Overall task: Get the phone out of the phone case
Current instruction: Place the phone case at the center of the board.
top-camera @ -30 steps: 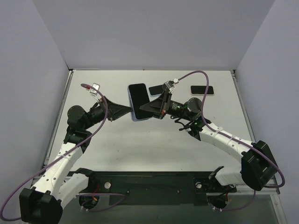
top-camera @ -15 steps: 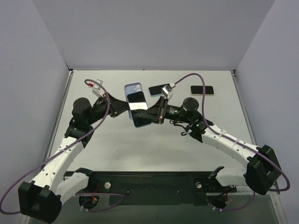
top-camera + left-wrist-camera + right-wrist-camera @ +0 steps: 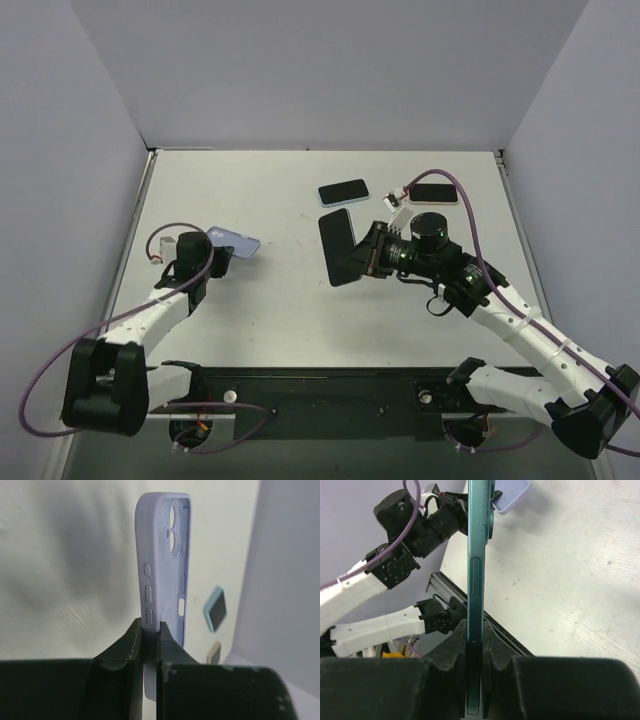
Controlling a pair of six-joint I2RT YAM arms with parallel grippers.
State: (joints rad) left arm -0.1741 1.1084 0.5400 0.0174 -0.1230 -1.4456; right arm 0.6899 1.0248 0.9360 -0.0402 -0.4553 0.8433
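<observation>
Pale grey walls (image 3: 300,70) stood on three sides of a white worktop (image 3: 270,300), with both arm bases at its near edge. The left tool (image 3: 214,262) sat low at the left side of the worktop, its fingers drawn narrow onto one end of the lavender phone case (image 3: 238,243). In the left wrist view the phone case (image 3: 162,555) rose edge-on from between the pads of the left tool (image 3: 147,640); its hollow inside and camera cut-outs were exposed and nothing sat in it. The right tool (image 3: 370,258) was right of centre, clamped on the bare phone (image 3: 338,245), whose dark screen faced the top camera. In the right wrist view the phone (image 3: 476,555) showed a teal edge with a side button, gripped by one end in the right tool (image 3: 474,645) and held in the air above the worktop. Phone and phone case were well apart. A second phone (image 3: 343,192) lay flat just beyond the held one. A third phone (image 3: 433,193) lay flat farther right, near the far edge.
</observation>
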